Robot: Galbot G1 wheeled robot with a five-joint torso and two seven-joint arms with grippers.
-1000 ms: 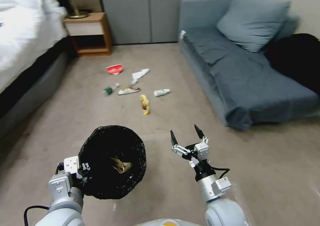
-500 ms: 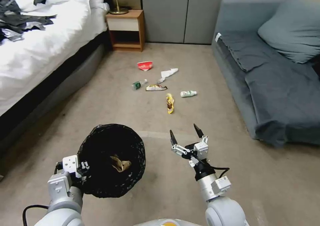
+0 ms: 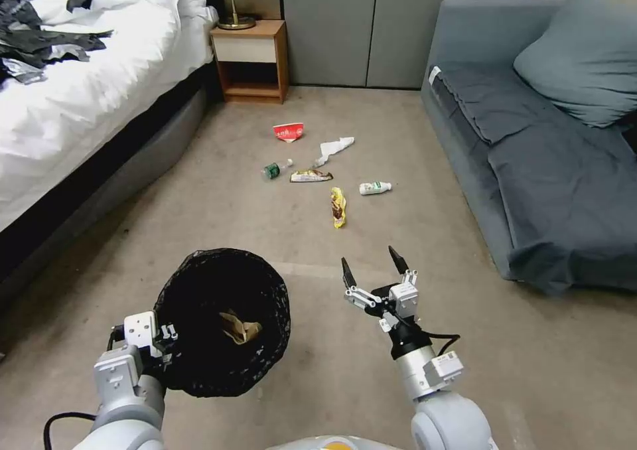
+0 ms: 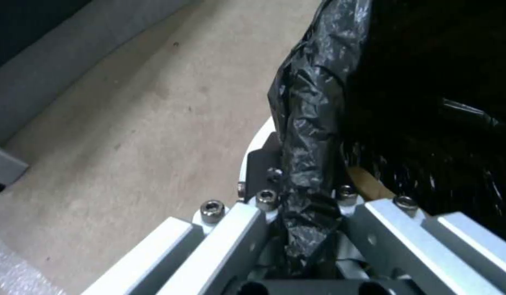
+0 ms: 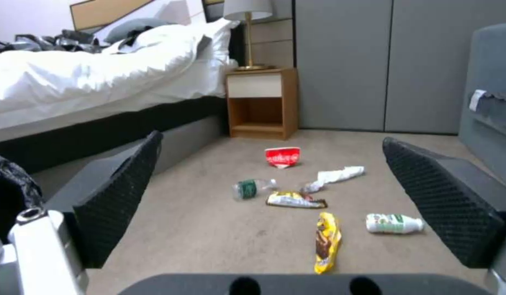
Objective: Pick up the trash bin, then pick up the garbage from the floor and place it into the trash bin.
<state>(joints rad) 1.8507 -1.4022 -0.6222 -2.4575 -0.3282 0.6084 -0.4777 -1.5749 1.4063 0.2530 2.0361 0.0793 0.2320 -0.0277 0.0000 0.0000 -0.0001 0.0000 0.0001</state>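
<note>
Ahead, garbage [image 3: 338, 206] on bare carpet between bed [image 3: 79, 98] and sofa [image 3: 531, 171]

the right gripper [image 5: 275, 205] is spread wide, with litter on the carpet [image 5: 209, 229] between its fingers [image 5: 122, 192]: red cup [image 5: 282, 156], tissue [image 5: 336, 177], clear bottle [image 5: 252, 189], brown wrapper [image 5: 294, 200], yellow wrapper [image 5: 326, 241], white bottle [image 5: 394, 223].

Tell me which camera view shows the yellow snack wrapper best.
The right wrist view: the yellow snack wrapper lies close ahead on the floor between the open right hand's fingers, its brown print visible. The head view shows it smaller, beyond the right hand. The left wrist view faces the trash bin.
</note>
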